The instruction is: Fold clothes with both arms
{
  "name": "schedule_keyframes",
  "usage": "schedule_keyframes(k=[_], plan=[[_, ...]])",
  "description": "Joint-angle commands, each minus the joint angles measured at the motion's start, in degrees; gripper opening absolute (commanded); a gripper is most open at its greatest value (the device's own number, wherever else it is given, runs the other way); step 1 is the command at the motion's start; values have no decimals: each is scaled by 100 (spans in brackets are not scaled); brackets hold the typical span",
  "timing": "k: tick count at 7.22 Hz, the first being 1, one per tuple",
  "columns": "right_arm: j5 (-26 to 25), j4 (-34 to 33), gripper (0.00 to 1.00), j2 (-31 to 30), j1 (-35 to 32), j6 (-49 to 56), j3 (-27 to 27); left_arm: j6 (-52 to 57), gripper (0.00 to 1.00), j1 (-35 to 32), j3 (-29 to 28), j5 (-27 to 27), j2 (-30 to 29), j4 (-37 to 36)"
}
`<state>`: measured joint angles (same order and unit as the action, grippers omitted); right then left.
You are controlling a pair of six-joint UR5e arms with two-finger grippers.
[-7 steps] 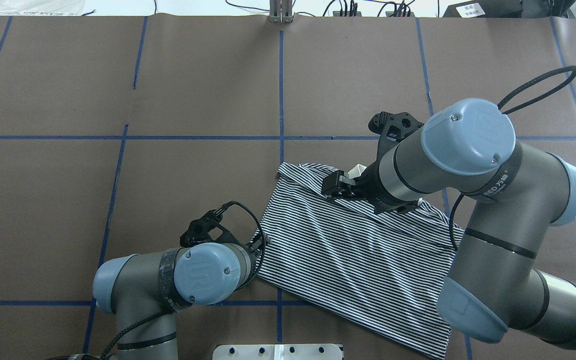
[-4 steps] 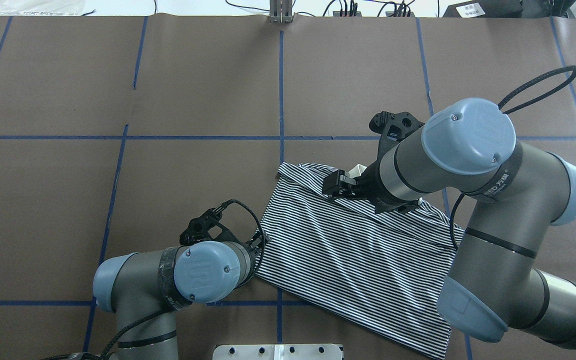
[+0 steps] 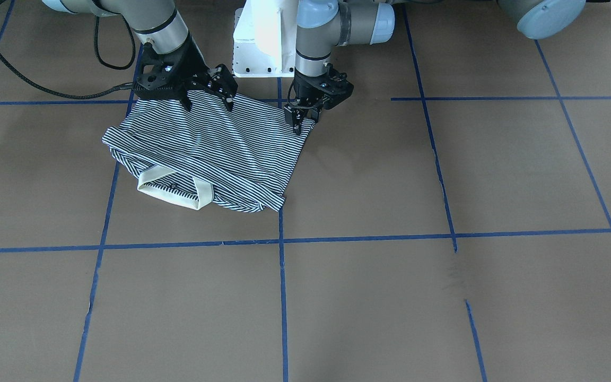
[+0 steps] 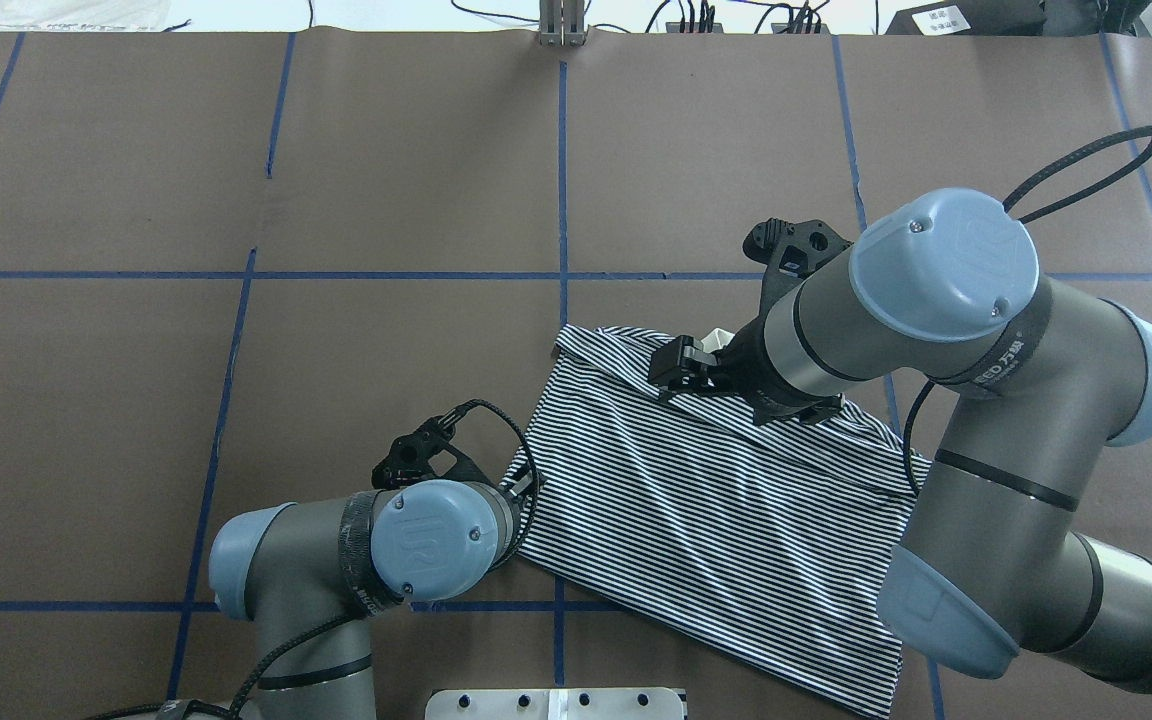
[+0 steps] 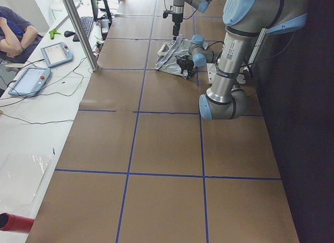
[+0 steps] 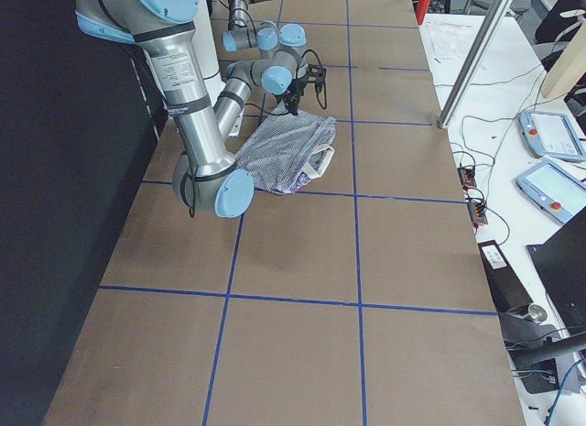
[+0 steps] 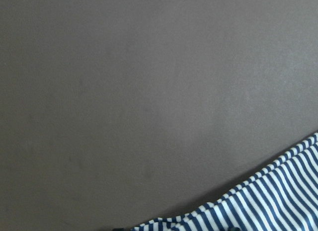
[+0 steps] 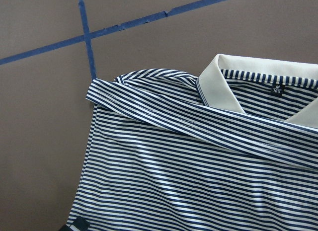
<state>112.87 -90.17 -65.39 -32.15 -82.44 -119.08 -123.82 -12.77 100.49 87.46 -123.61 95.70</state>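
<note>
Found the shirt (image 3: 215, 154) lying partly folded on the table (image 3: 443, 297), directly under the right hand (image 3: 207, 100) and reaching sideways as far as the left hand (image 3: 299, 121). Logged the right hand as spread, fingers well above the fabric. Placed the left hand at the shirt's corner, fingers close to the cloth; cannot tell whether pinching it or merely beside it. Spotted the collar (image 3: 173, 188) on the side farthest from both hands, with a loose striped band (image 8: 198, 126) lying across the cloth just short of it. Judged the step to be taking hold of the corner with the left hand to pull the shirt round straighter. Risks: grabbing one layer only, if the fingers close shallow, leaving the lower layer behind; skewing the fold, if one hand holds and the other misses; bunching the cloth, through dragging across the table rather than lifting.
</note>
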Motion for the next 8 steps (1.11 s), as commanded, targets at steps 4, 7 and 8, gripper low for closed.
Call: schedule_keyframes(k=[4,7,8], plan=[[7,-9,100,-18,-46,0,-10,181,0,-242,252,34,3,-69],[7,-18,100,-18,-55,0,-28,980,0,-1224,-220,-10,12,-8],[-10,-18,100,-9,-90,0,-37,1339,0,-1523,-458,-10,3,97]])
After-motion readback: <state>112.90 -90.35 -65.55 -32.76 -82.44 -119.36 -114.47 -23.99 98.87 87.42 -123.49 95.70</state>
